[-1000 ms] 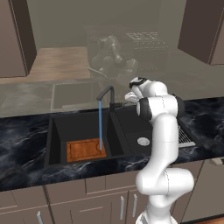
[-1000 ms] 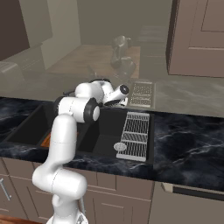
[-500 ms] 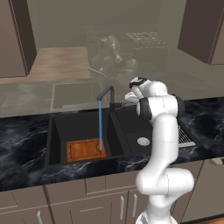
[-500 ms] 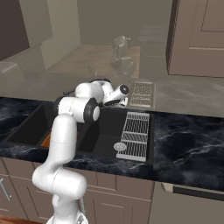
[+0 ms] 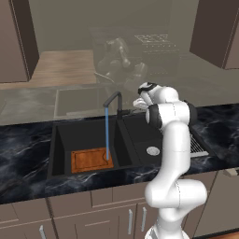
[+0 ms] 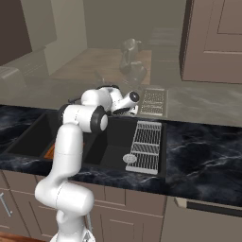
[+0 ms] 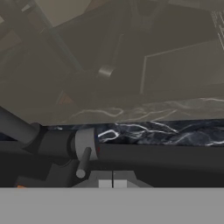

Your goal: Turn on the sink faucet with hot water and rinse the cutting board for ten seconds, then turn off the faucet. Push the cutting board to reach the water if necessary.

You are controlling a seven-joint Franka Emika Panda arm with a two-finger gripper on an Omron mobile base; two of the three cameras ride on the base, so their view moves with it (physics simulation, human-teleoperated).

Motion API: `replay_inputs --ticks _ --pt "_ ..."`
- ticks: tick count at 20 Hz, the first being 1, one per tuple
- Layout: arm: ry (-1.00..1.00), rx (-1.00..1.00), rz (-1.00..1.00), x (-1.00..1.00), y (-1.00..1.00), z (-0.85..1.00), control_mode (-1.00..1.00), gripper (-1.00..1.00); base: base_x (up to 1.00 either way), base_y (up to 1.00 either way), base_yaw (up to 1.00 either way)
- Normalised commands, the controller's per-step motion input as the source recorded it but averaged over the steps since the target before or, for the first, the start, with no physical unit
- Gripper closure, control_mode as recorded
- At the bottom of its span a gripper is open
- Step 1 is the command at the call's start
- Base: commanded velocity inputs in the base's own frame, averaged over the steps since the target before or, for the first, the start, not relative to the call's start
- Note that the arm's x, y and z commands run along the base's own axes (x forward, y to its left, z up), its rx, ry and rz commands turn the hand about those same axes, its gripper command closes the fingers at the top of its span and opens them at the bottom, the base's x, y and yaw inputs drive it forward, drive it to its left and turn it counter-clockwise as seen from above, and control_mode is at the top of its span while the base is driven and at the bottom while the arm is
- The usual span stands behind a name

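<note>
Water (image 5: 107, 133) is seen falling from the faucet (image 5: 115, 101) onto the cutting board (image 5: 91, 159), at its 3 o'clock edge. The gripper (image 7: 112, 183) is held closed, empty, beside the faucet base.

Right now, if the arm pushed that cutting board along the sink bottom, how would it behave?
The cutting board looks like a rigid wooden slab, so it would probably slide as one piece, not bend. It lies flat on the sink floor, so tipping seems unlikely. The water lands at its edge; wet, it may slide easily.

No text, label, brand, number or sign is legible anywhere.
</note>
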Motion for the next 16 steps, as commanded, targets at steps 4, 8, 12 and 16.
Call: replay_inputs --ticks 4,8,12,16 --pt "0.00 0.00 0.00 0.00 0.00 0.00 -1.00 1.00 0.00 0.00 0.00" --pt "0.00 0.00 0.00 0.00 0.00 0.00 -1.00 1.00 0.00 0.00 0.00" --pt "0.00 0.00 0.00 0.00 0.00 0.00 -1.00 1.00 0.00 0.00 0.00" --pt "0.00 0.00 0.00 0.00 0.00 0.00 -1.00 1.00 0.00 0.00 0.00"
